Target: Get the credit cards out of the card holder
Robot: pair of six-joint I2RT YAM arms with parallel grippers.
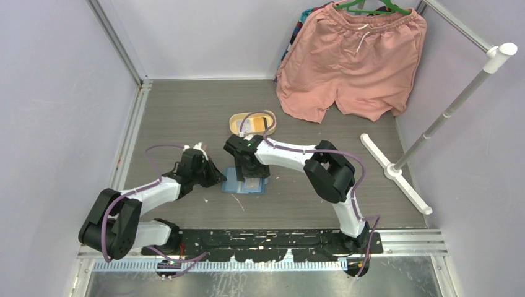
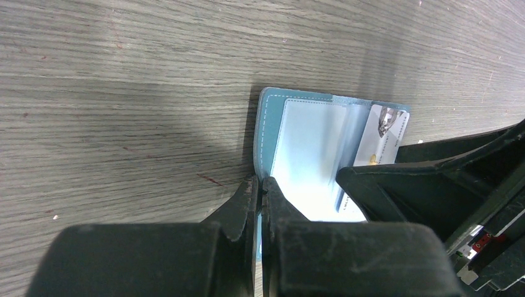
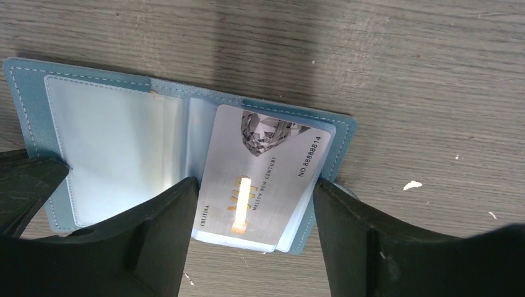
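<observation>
Right wrist view is showing the card holder [image 3: 105,148] lying open and flat on the grey wood-grain table [image 3: 402,74], pockets facing up, its long axis running left to right. One silver credit card [image 3: 263,179] is sitting on the right leaf. Its long axis is running near to far with a slight tilt, and the end with the grey faceted print is pointing far. Whether more cards are lying beneath it I cannot tell.

The right gripper [image 3: 254,204] is standing wide apart, one finger along each long edge of the card. The left finger looks to be touching it and the right one is sitting just beside it, over the holder's right border — nothing is clamped yet. In the left wrist view the left gripper [image 2: 260,185] is fully closed, its tips pressing on the middle of the holder's left edge. It seems to be pinning the leaf rather than pinching it.

As I judge it, the main risk is lying with that right finger. Closing from here, it could be catching the holder's border or the clear sleeve along with the card, dragging the whole wallet instead of sliding the card free. The left pin is acting at one spot only, so the holder could be pivoting about it. A thin, slick card squeezed edgewise might also be bowing and popping out of the grip
</observation>
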